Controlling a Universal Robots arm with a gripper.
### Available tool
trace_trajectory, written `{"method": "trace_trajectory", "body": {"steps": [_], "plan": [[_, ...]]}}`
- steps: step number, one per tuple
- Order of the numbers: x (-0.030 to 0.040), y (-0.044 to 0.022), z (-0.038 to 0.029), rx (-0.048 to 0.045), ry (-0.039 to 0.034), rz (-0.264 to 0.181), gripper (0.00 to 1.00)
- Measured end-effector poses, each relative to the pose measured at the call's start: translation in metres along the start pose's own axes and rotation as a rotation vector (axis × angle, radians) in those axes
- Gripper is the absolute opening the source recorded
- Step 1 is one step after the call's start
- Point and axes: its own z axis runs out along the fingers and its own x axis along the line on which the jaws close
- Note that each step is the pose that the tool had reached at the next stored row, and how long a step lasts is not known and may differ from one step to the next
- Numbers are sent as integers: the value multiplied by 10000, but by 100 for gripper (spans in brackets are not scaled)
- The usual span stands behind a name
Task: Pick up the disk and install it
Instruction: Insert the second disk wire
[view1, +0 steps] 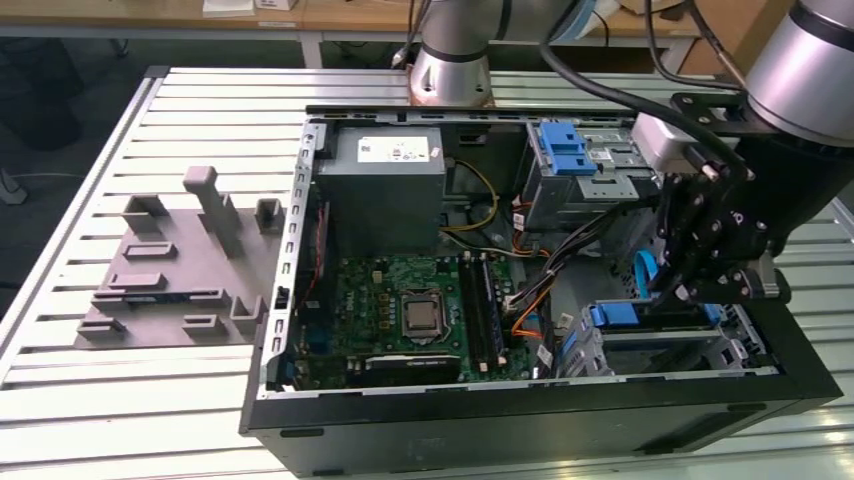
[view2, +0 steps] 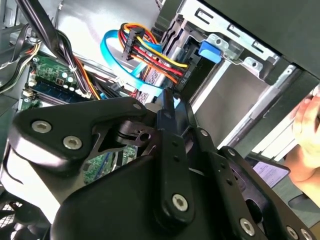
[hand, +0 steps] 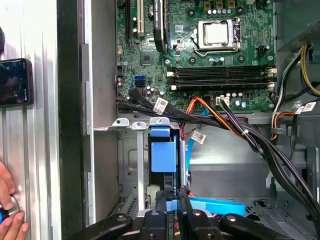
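Observation:
The disk (hand: 163, 156) stands edge-on in the drive bay at the case's corner, showing its blue plastic caddy. In the exterior view that blue caddy (view1: 625, 315) lies low at the exterior view's right, inside the silver cage. My gripper (view1: 681, 292) hangs right over it. In both wrist views the fingers stand close together, and the gripper (hand: 171, 197) is part open just above a thin blue edge of the caddy. In the second wrist view the gripper (view2: 167, 102) ends among the blue and coloured cables. Most of the disk's body is hidden by the bay.
The open black case (view1: 534, 420) holds a green motherboard (view1: 414, 310), a grey power-supply box (view1: 387, 180) and a second blue-latched cage (view1: 567, 150). Cable bundles (hand: 240, 132) run beside the bay. A grey fixture (view1: 174, 270) lies at the exterior view's left. A hand (hand: 7, 202) and phone (hand: 15, 82) sit outside the case.

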Motion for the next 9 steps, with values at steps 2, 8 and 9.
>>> {"method": "trace_trajectory", "body": {"steps": [2,8,9], "plan": [[2,0,-29,0,1,0,24],[4,1,-50,0,-1,0,11],[3,0,-52,0,1,0,11]]}}
